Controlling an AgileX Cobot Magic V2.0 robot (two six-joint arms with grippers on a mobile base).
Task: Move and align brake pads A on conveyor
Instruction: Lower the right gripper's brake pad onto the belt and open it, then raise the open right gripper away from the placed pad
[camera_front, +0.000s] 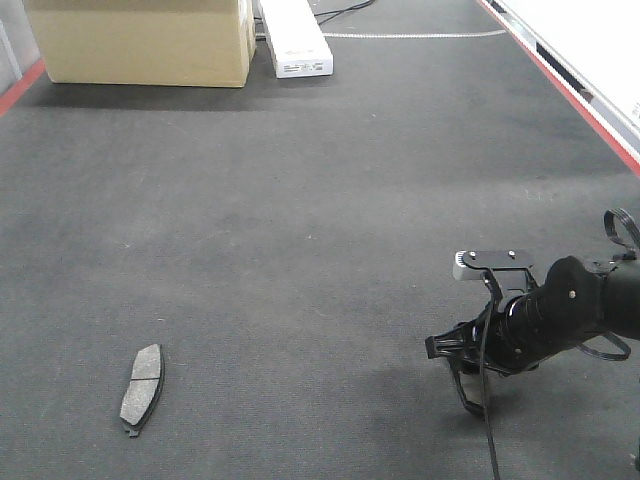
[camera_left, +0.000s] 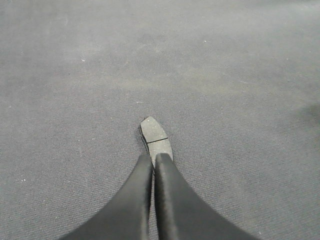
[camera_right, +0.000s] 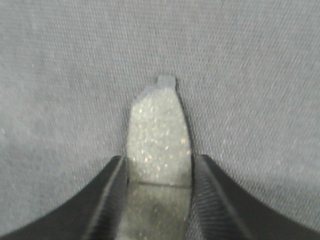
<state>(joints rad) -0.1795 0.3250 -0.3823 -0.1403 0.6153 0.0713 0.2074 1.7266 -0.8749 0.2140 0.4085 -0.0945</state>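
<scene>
Obstructions: a cardboard box (camera_front: 140, 40) and a long white carton (camera_front: 295, 40) stand at the far end of the belt (camera_front: 300, 220), well apart from both arms.

Right gripper (camera_right: 159, 160): clamped on the long edges of one brake pad (camera_right: 159, 125), low over the belt on the right.

Left gripper (camera_left: 154, 157): fingers pressed together, holding nothing. A second pad (camera_front: 141, 388) lies flat at near left, just beyond its tips.

Surface: dark grey felt with a red edge strip (camera_front: 570, 90).

Conveyor (camera_front: 300, 200): matt, felt-like cloth. Grainy, speckled, dull face on brake pad (camera_right: 159, 135). Ribbed right gripper fingers (camera_right: 107, 200): black plastic, slight sheen.
</scene>
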